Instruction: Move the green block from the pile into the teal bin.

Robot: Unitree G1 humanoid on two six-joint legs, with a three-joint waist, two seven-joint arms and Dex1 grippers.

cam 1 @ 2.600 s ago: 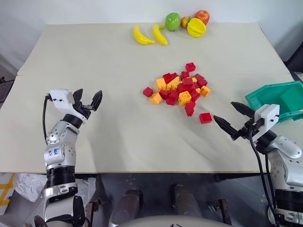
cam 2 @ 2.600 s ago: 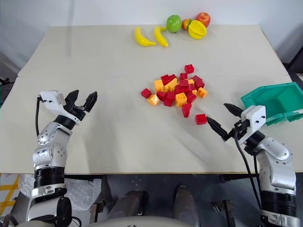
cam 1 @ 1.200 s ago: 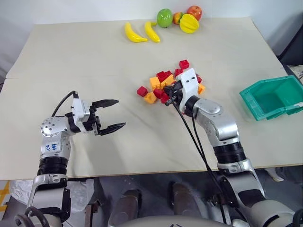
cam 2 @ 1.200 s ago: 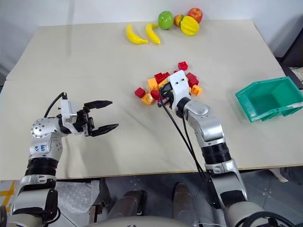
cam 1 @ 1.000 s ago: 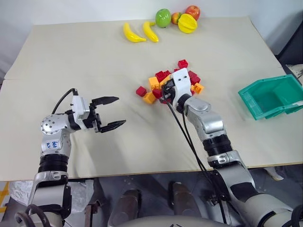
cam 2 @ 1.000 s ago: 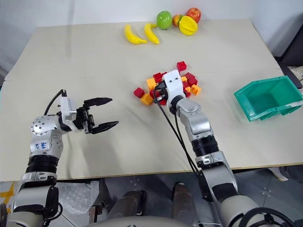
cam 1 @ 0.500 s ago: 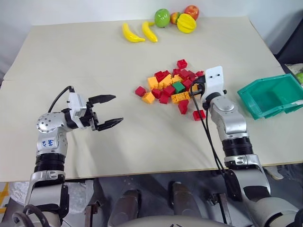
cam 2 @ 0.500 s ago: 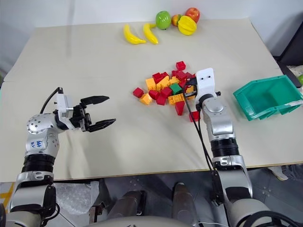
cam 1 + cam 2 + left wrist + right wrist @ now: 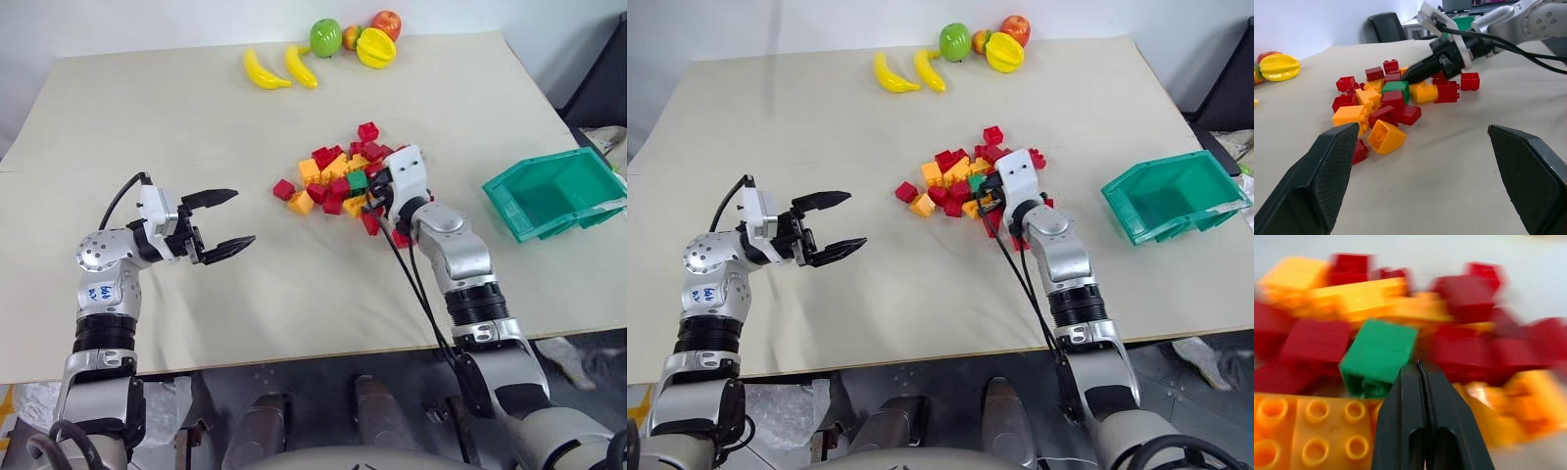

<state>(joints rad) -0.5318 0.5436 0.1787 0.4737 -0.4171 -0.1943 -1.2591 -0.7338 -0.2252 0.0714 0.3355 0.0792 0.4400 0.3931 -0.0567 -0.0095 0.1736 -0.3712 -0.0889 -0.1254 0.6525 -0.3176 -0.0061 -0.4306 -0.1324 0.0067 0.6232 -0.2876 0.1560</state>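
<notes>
On the left side of the cream surface [image 9: 196, 108], the left arm is bending up from the near edge, its forearm rising and its wrist turning inward so that the left tool [image 9: 223, 221] is pointing roughly level across the surface toward the bricks, well apart from them. Its two black fingers are standing spread wide, released and grasping nothing. Toward the middle, the pile [image 9: 343, 181] of red, orange and yellow bricks is lying loose on the surface, and the green block [image 9: 357, 180] is sitting within it, among red bricks and beside a yellow one. The right arm is reaching forward from the near edge and angling inward, its white wrist housing sitting at the pile's right flank. The right tool [image 9: 1420, 374] is pointing slightly downward into the bricks with its fingers pressed flat together, clenched on nothing, the tips coming just against the near face of the green block. Farther right, the teal bin [image 9: 595, 196] is resting near the surface's right edge, well apart from the pile.
</notes>
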